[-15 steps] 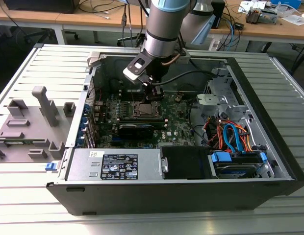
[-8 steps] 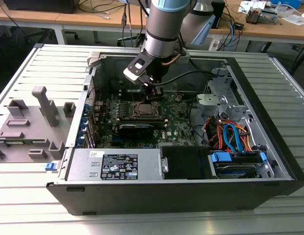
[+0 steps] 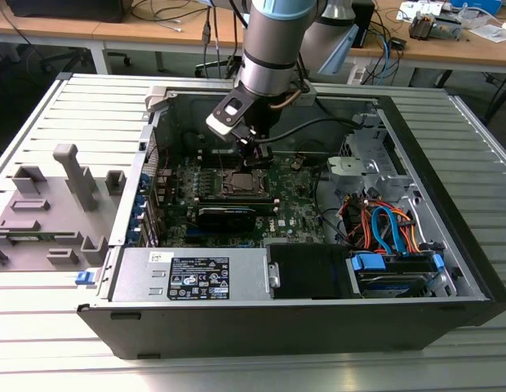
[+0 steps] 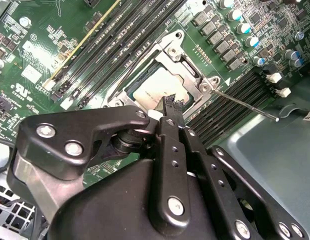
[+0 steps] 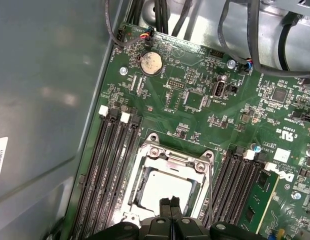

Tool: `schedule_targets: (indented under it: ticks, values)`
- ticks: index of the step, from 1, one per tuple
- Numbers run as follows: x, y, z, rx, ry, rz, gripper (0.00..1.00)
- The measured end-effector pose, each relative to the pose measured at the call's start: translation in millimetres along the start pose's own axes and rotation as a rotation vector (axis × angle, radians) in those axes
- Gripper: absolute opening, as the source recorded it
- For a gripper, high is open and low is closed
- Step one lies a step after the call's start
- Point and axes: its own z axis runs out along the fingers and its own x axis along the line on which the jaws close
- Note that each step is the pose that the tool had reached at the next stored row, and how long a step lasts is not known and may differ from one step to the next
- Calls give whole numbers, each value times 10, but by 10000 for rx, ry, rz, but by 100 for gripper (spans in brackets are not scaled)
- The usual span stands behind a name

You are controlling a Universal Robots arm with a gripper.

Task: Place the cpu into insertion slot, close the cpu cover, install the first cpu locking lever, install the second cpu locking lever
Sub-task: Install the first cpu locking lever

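The cpu (image 5: 162,189) lies flat in the insertion slot (image 4: 140,79), its silver-grey top (image 4: 157,86) showing through the cut-out. The cpu cover (image 5: 171,156) looks laid down over it as a silver frame (image 4: 191,69). A thin locking lever (image 4: 245,104) sticks out sideways from the socket's corner, unlatched. My gripper (image 5: 170,204) hangs just above the chip's edge with its black fingers pressed together and nothing between them (image 4: 171,102). In the exterior view the gripper (image 3: 257,161) hovers over the socket (image 3: 237,184) on the green board inside the open case.
Black memory slots (image 5: 107,160) flank the socket on both sides. A long black card (image 3: 227,216) lies in front of it, and cables (image 3: 375,224) and drive bays fill the case at the exterior view's right. A grey fixture (image 3: 49,204) stands on the table at the exterior view's left.
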Motion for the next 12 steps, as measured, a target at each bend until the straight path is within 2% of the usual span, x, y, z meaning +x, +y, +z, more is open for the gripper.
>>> schedule_targets:
  ticks: [12]
  values:
    - [0, 0, 0, -12, 34, -220, 11]
